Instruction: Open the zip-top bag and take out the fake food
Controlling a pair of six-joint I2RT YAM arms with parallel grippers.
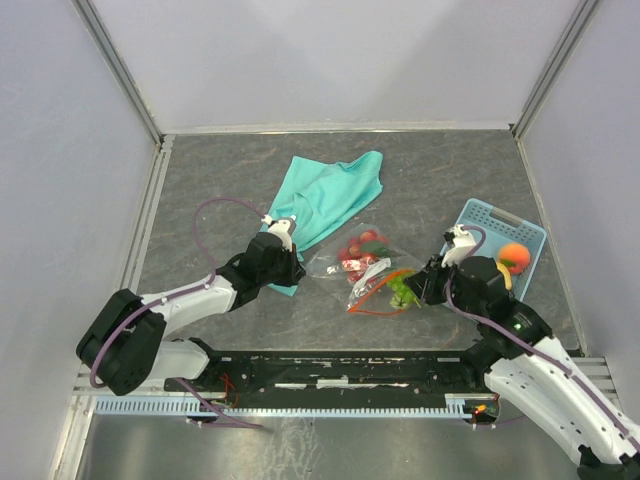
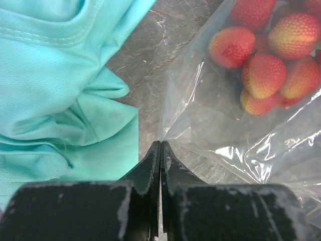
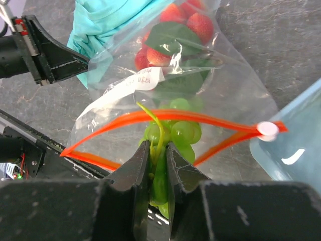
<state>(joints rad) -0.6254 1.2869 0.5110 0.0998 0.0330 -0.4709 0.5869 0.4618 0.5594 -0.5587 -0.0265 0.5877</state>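
Clear crinkly zip-top bag (image 3: 241, 90), unzipped, corner pinched in closed left jaws. Green plastic grapes (image 3: 180, 131) gripped in right jaws at mouth. Red plastic berries (image 2: 263, 75) beyond, unremoved; orange peach (image 1: 513, 257) out.

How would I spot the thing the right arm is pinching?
On the grey table, find the clear zip-top bag lying in the middle. At its open orange-red mouth, the right fingers pinch a bunch of green grapes: round and pale green, unlike the red berries deeper inside.
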